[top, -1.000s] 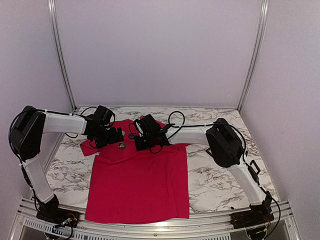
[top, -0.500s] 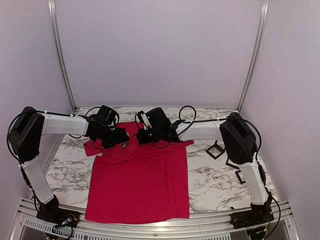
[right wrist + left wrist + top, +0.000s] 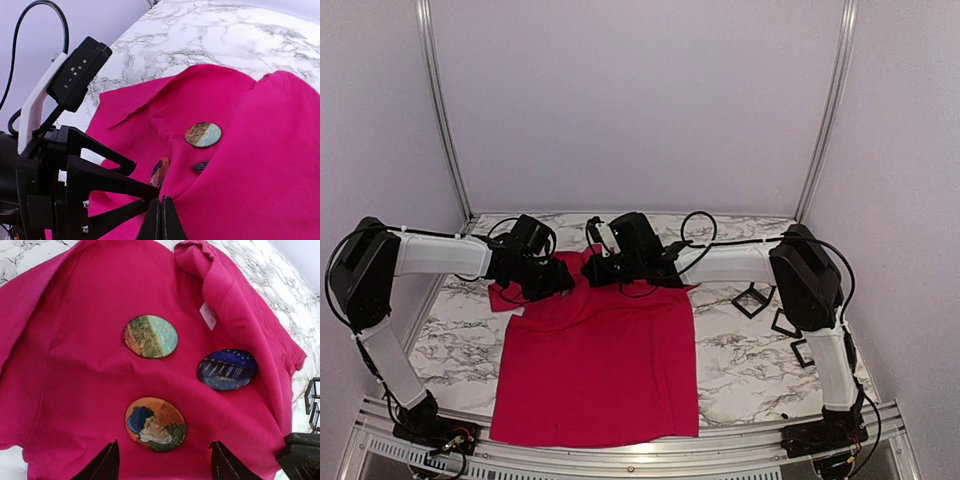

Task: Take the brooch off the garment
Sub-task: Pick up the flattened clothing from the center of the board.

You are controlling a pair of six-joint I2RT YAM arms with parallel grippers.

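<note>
The red garment point(image 3: 600, 370) lies flat on the marble table, its collar end bunched up between my two grippers. Three round brooches are pinned near the collar: a portrait brooch point(image 3: 155, 424), a landscape brooch point(image 3: 150, 336) and a dark blue brooch point(image 3: 227, 369). My left gripper point(image 3: 164, 445) is open, its fingertips on either side of the portrait brooch without touching it. My right gripper point(image 3: 161, 202) is shut on a fold of the garment point(image 3: 260, 165) just beside the portrait brooch point(image 3: 159, 172). From above, the left gripper point(image 3: 560, 280) and the right gripper point(image 3: 595, 268) hide the brooches.
Small black square frames point(image 3: 752, 300) point(image 3: 786, 322) point(image 3: 802, 352) lie on the marble table point(image 3: 760, 380) right of the shirt. A white label point(image 3: 208, 316) shows at the collar. Aluminium posts and white walls close in the back and sides.
The left gripper has moved right over the portrait brooch and its jaws have narrowed. The right gripper has drawn toward the back, pulling the collar up; its elbow swung right, uncovering the frames.
</note>
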